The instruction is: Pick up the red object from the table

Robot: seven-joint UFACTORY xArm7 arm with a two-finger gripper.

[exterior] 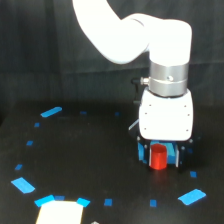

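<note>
The red object (159, 157), a small red-orange stubby block, stands between the two fingers of my gripper (159, 159) at the exterior view's lower right. The dark fingers (145, 154) flank it closely on both sides and seem to press against it. Its bottom edge shows just below the fingertips, at or barely above the black table (100, 165); I cannot tell whether it is lifted. The white gripper body and the arm rise straight above it and leave its top in view.
Small blue tape marks dot the table. Larger blue patches lie at the exterior view's far left (51, 112), lower left (22, 185) and lower right (192, 196). A pale bright patch (59, 212) sits at the bottom edge.
</note>
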